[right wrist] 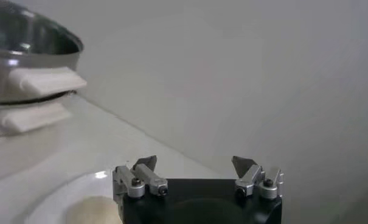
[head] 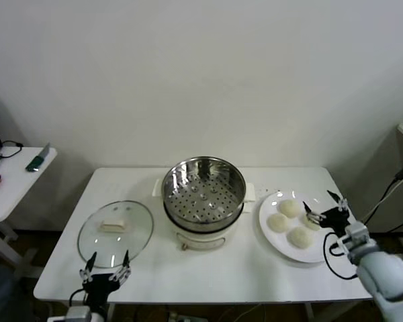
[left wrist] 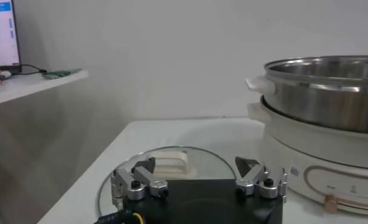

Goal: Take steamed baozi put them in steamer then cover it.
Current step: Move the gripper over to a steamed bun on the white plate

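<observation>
Baozi (head: 290, 221), four on a white plate (head: 269, 231) at the head view's right, look soft and light; the right end effector (head: 324, 207), spread, should pinch one gently across its sides. The steamer (head: 203, 190) sits empty at centre, the cover (head: 115, 232) lower left. Left wrist view: the left end effector (left wrist: 198, 178) hangs spread above the cover. Right wrist view: fingers (right wrist: 145, 164) apart over a bun.

L claw (head: 106, 268) open, low near front; R claw (head: 324, 210) open, extended.
</observation>
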Controlling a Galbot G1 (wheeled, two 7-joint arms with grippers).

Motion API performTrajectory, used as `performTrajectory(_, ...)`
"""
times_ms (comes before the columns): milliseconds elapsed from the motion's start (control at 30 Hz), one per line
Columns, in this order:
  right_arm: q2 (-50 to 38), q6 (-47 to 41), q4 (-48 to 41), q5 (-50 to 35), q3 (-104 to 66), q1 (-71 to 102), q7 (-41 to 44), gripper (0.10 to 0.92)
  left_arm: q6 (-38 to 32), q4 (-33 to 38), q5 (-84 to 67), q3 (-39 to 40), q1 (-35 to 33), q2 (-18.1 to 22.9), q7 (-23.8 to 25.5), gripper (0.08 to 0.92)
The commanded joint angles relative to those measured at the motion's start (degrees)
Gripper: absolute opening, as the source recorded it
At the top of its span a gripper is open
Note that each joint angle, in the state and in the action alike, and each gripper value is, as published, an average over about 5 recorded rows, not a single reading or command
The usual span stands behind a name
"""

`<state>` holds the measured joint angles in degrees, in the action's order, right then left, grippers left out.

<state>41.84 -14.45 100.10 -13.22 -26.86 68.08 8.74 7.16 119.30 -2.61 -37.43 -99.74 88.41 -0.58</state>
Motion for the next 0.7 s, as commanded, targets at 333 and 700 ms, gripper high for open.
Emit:
performTrajectory(333, -24.98, 3.70, -15.75, 6.00, 49.42, -51.01, 34.85, 0.823, -0.54, -0.43, 0.43, 0.57, -0.01, -0.16, 0.14, 0.823)
performTrajectory(700, -13.19, 7.61, -29.23, 5.28, 97.60, -93.29, 51.17, 0.823, -0.80, -0.01, 1.03, 0.57, -0.73, -0.40, 0.08, 0.823)
